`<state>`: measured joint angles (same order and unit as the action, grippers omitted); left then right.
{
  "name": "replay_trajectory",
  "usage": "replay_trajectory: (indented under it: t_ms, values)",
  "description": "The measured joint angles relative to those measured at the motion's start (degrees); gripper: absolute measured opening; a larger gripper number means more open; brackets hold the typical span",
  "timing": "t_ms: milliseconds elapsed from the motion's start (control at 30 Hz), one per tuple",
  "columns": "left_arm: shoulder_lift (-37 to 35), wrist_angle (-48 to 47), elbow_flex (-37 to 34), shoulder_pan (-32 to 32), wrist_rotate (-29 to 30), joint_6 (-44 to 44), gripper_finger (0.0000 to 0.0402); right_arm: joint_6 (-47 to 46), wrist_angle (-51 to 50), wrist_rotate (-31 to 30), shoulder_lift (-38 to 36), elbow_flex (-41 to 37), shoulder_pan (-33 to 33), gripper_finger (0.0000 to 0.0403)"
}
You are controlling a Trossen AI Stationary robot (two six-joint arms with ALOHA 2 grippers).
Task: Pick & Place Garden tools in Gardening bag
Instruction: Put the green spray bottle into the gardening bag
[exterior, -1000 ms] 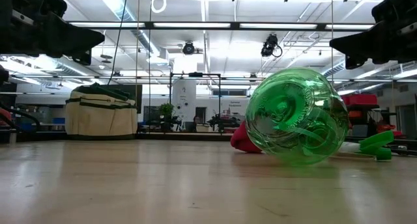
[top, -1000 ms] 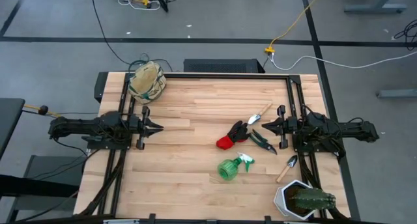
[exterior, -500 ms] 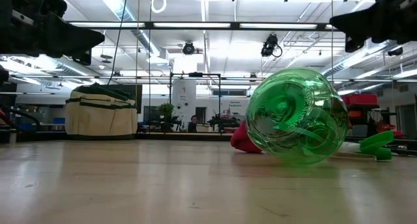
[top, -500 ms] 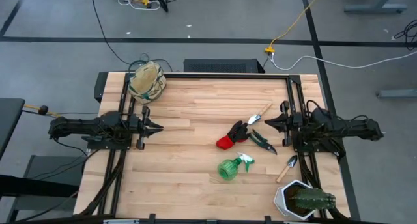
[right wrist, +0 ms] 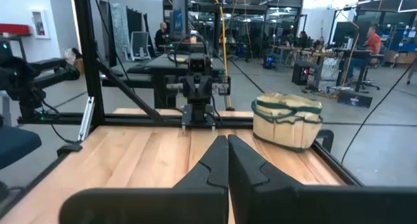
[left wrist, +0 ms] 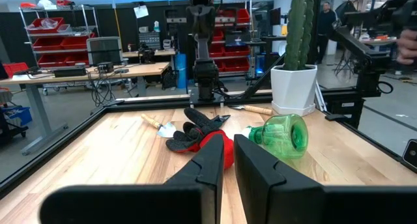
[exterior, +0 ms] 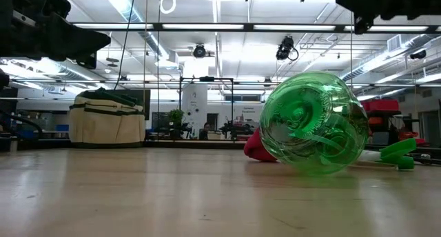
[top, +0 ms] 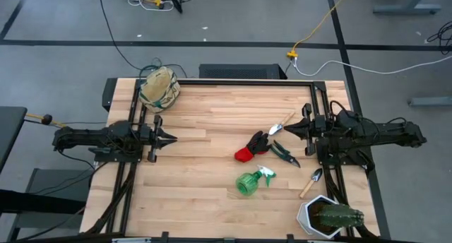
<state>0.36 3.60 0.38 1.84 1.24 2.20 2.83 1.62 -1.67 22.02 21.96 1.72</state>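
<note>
Right claw [top: 288, 131] has shifted since a second ago: in the high view its arm now reaches a bit farther over the table's right edge, and in the low view it sits higher, up at the top edge. Fingers pressed fully together, holding nothing. Left claw [top: 171, 138] unchanged at the table's left side, fingers nearly closed with a thin slit between them, empty.

Table [top: 212, 116] layout: gardening bag [top: 159, 87] at the far left corner, upright, well apart from the tools. Red-and-black glove [top: 251, 147] lies right of centre. One trowel [top: 281, 123] sits just beyond the glove, close under the right claw's tip. Pruning shears [top: 284, 152] are just right of the glove. Green spray bottle [top: 253, 180] lies on its side, nearer the front edge. Second trowel [top: 311, 182] lies near the right edge, just behind the white pot with cactus [top: 326, 217] at the front right corner. All tools on the table, none in the bag.
</note>
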Motion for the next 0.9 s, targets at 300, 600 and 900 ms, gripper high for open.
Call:
replay_trajectory:
  t_ms: [300,600,900]
  values:
    - [0.0,0.0,0.0,0.0,0.0,0.0,0.0044,-0.7,-1.1,7.0,7.8,7.7,0.0,0.0]
    - [0.0,0.0,0.0,0.0,0.0,0.0,0.0044,-0.6,-4.0,12.9,13.8,10.3,0.0,0.0]
    - [0.0,0.0,0.0,0.0,0.0,0.0,0.0044,-0.7,-4.4,13.6,18.5,10.3,0.0,0.0]
